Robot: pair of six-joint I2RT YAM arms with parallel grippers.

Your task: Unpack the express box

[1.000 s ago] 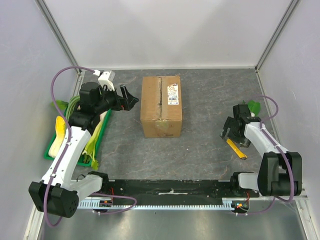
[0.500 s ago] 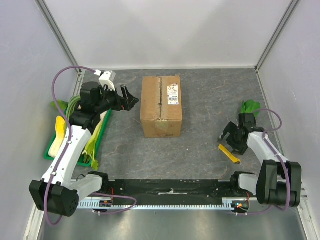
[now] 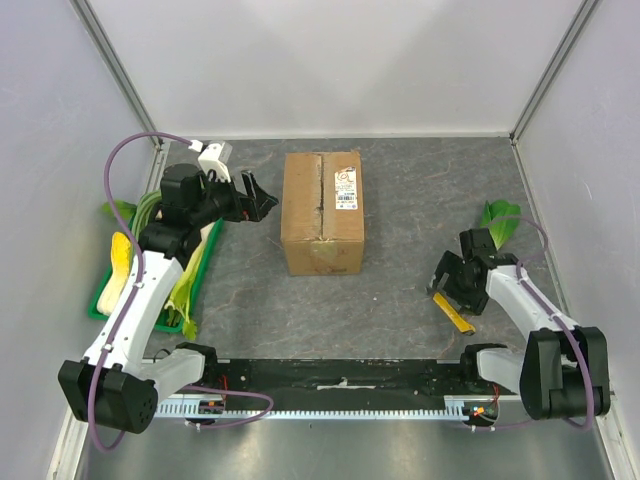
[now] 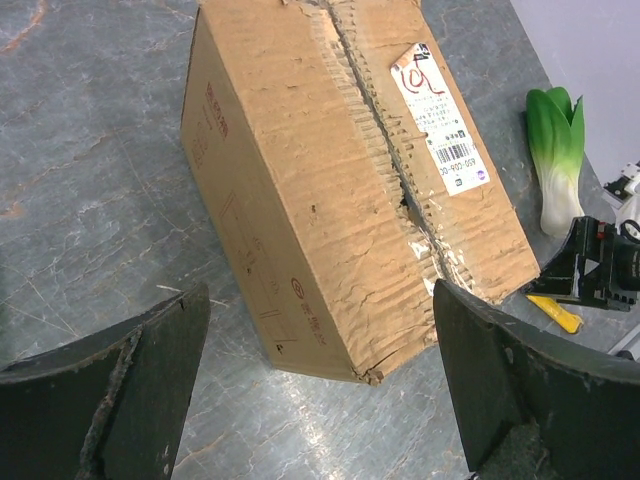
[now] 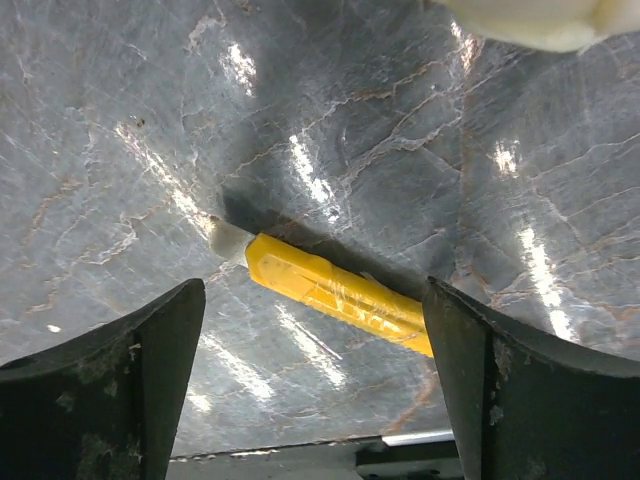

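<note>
The express box (image 3: 322,210) is a closed brown carton with a torn centre seam and a white label; it stands mid-table and fills the left wrist view (image 4: 350,170). My left gripper (image 3: 255,197) is open, hovering just left of the box. My right gripper (image 3: 452,280) is open, low over a yellow utility knife (image 3: 456,312) lying on the table; in the right wrist view the knife (image 5: 340,295) lies between the spread fingers, its end against the right one.
A green tray (image 3: 150,285) with leeks and a yellow squash sits at the left wall. A bok choy (image 3: 498,218) lies at the right, also in the left wrist view (image 4: 555,150). The arms' base rail (image 3: 340,375) runs along the near edge.
My right gripper has swung nearer and leftward from beside the bok choy down over the yellow knife. The left arm and the box have not moved.
</note>
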